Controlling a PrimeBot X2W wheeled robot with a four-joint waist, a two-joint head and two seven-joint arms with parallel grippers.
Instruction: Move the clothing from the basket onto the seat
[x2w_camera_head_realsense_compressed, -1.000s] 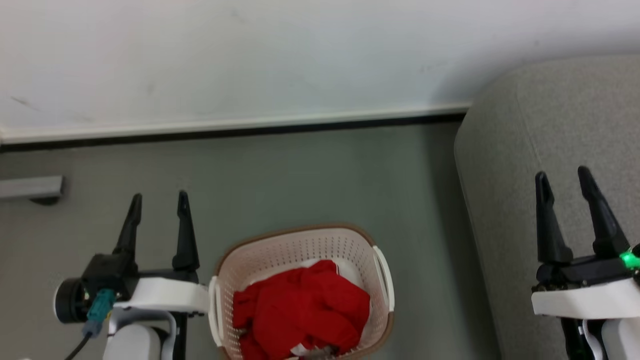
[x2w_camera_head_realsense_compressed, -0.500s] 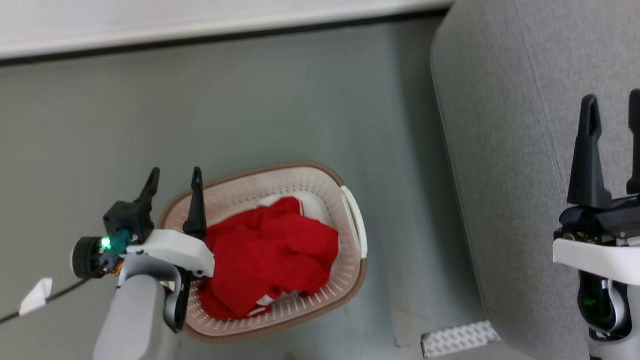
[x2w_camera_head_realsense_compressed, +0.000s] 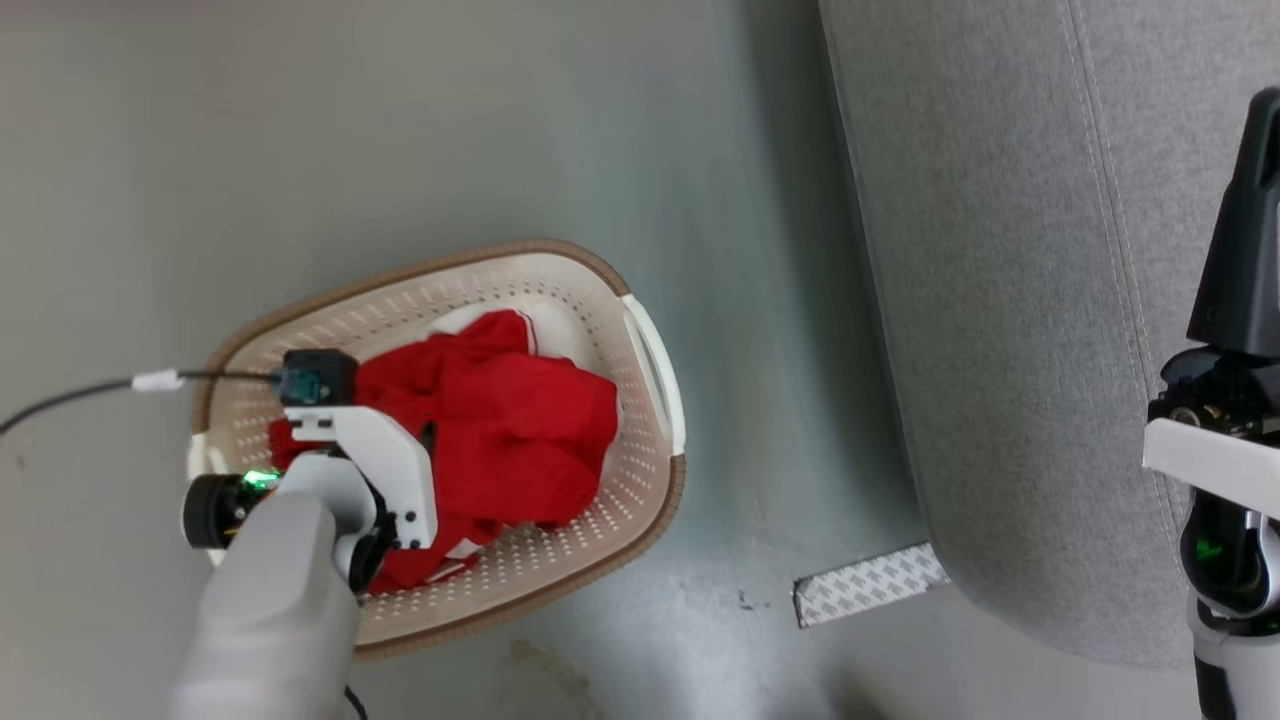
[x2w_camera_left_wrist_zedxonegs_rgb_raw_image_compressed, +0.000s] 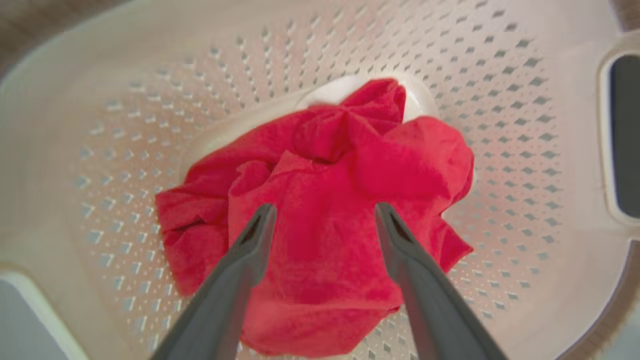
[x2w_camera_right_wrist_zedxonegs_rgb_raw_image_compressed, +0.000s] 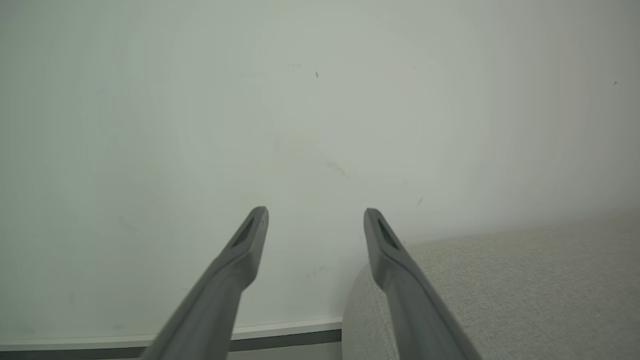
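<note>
In the head view the left forearm (x2w_camera_head_realsense_compressed: 270, 600) covers the near part of the clothing (x2w_camera_head_realsense_compressed: 520, 420) and basket (x2w_camera_head_realsense_compressed: 560, 290); the right gripper (x2w_camera_right_wrist_zedxonegs_rgb_raw_image_compressed: 316, 216) is cut by the right edge (one finger (x2w_camera_head_realsense_compressed: 1240, 240) shows). The seat (x2w_camera_head_realsense_compressed: 1000, 300) runs off the frame.
</note>
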